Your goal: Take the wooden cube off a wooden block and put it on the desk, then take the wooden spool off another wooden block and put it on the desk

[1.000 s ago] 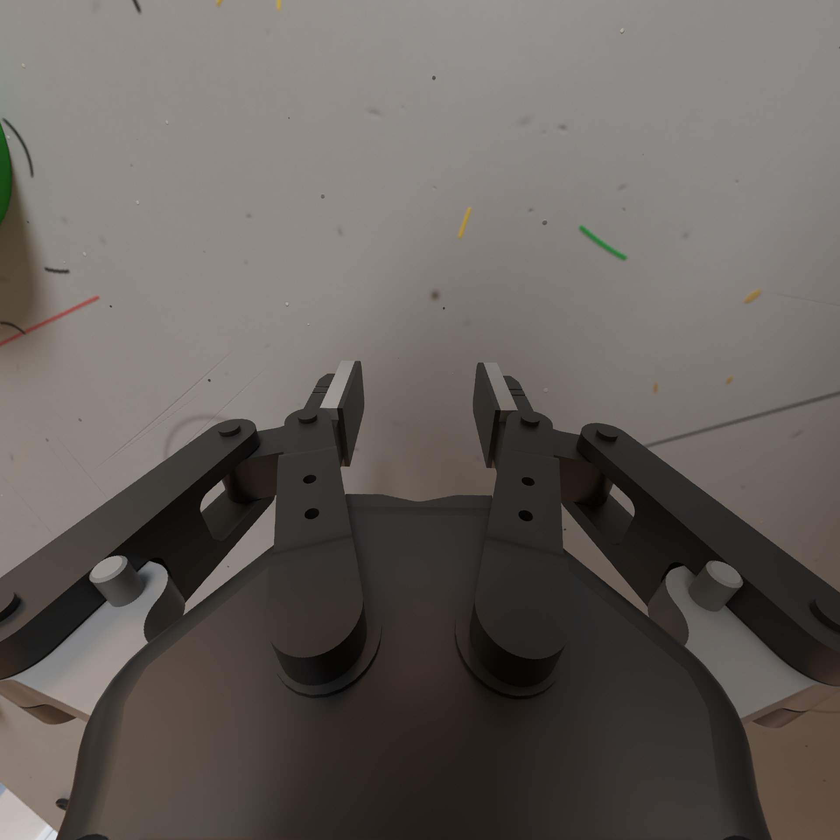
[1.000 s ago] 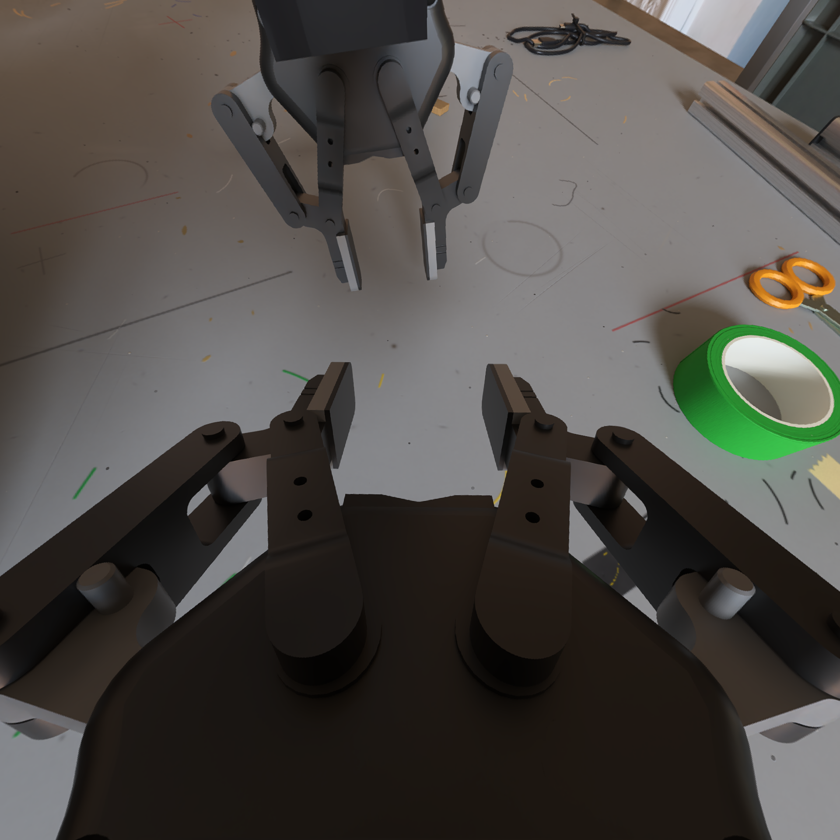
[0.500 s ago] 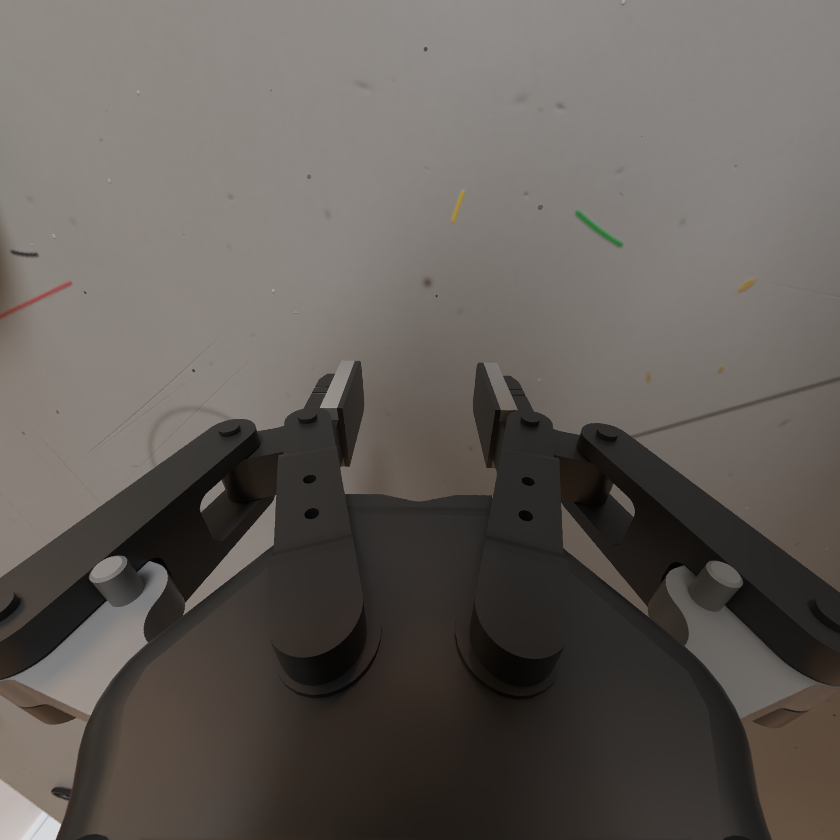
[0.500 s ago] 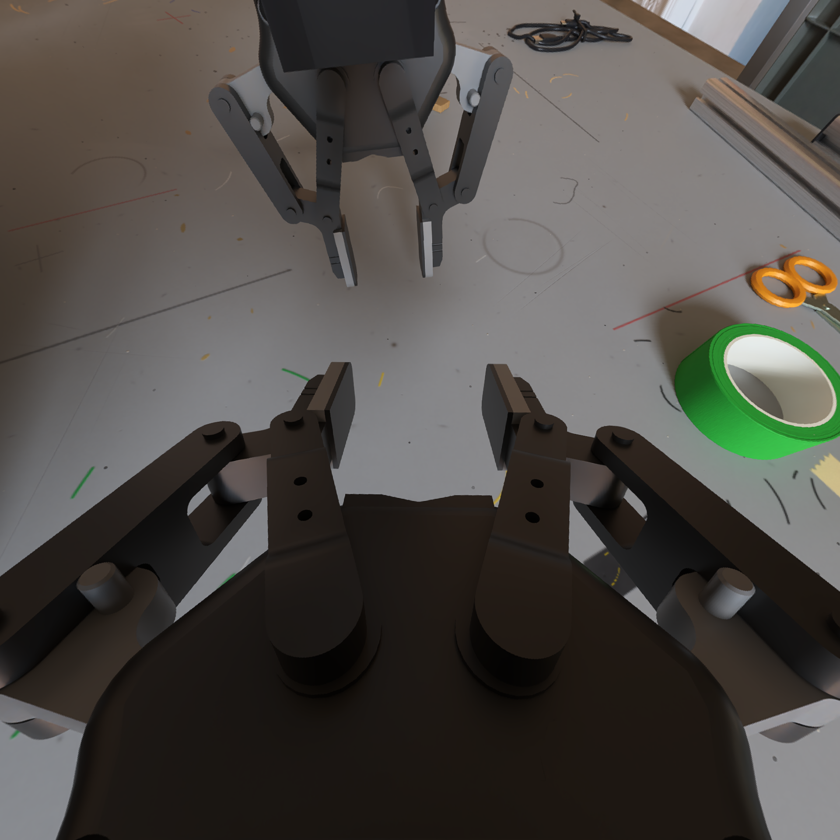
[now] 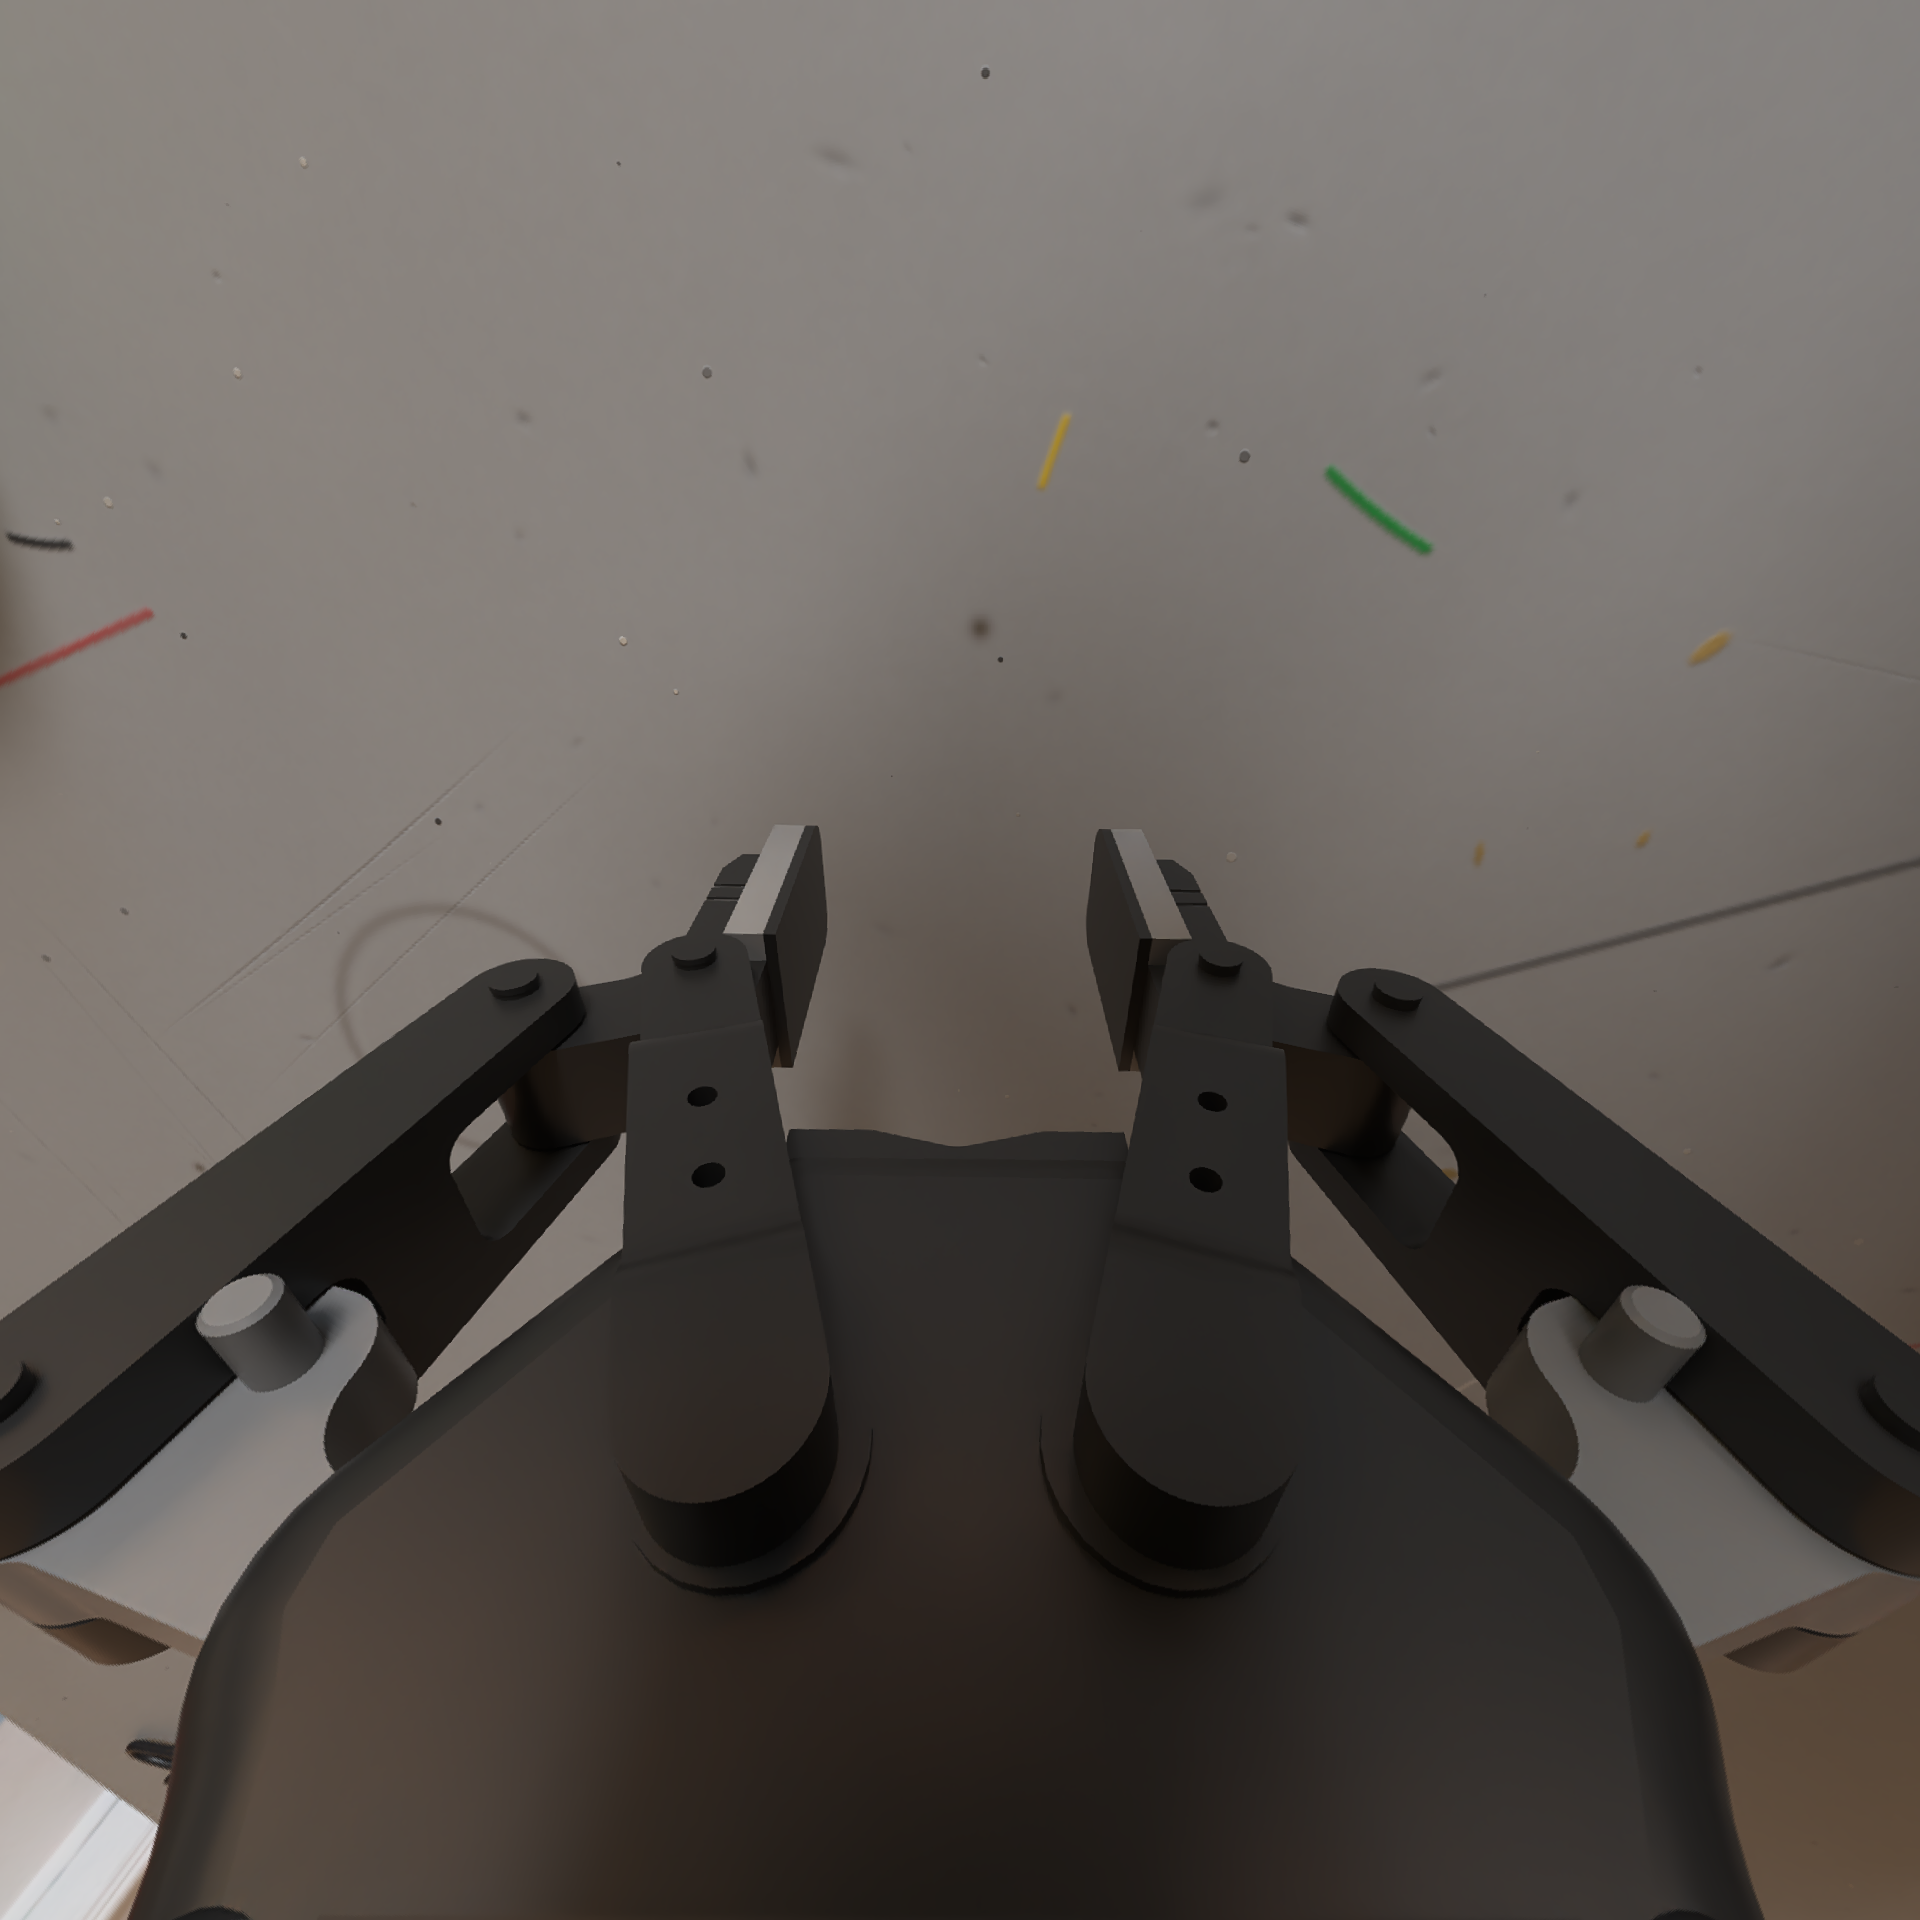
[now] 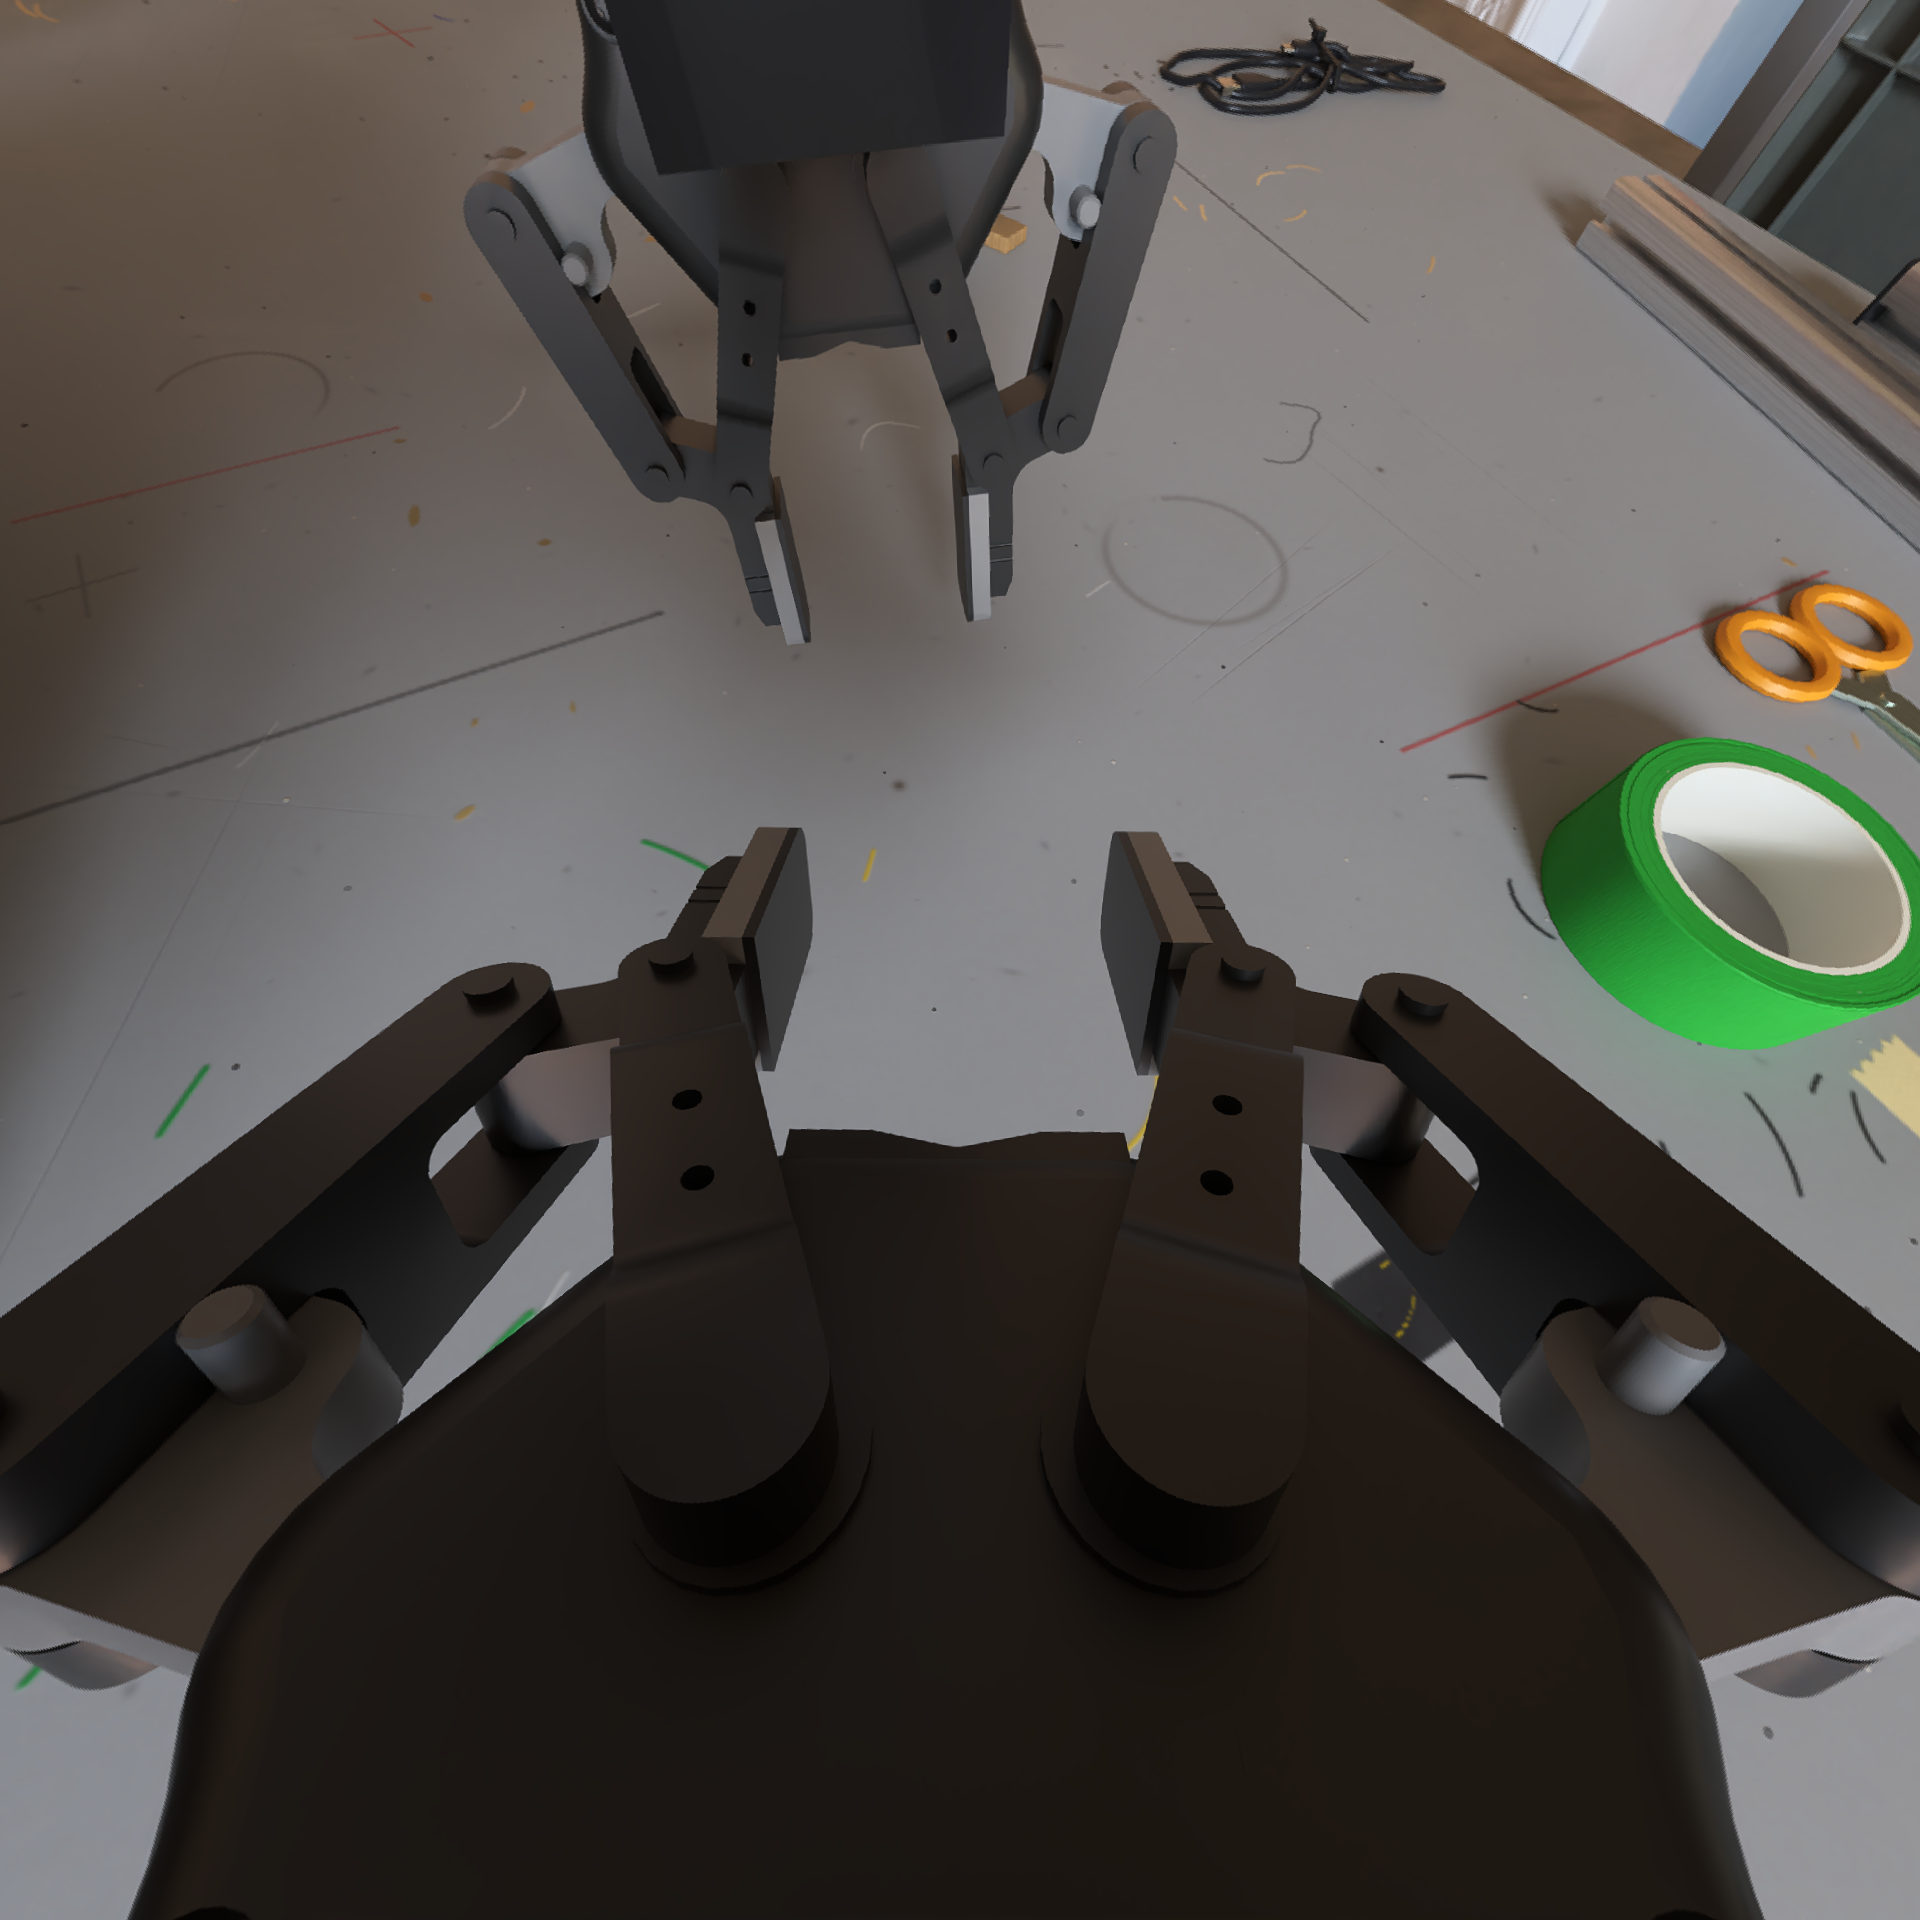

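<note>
No wooden cube, spool or block shows clearly in either view. Only a small tan wooden piece peeks out behind the left gripper. In the left wrist view my left gripper is open and empty above the bare grey desk. In the right wrist view my right gripper is open and empty, low over the desk. The left gripper hangs opposite it farther off, fingers pointing down, open, just above the desk.
A green tape roll lies to the right of my right gripper, with orange-handled scissors beyond it. A black cable coil lies beyond the left gripper, and grey slats lie at the far right. The desk edge shows at the lower left.
My left gripper has drifted slightly away from the right one. The green tape roll has slipped out of the left wrist view's left edge. Both grippers stay open.
</note>
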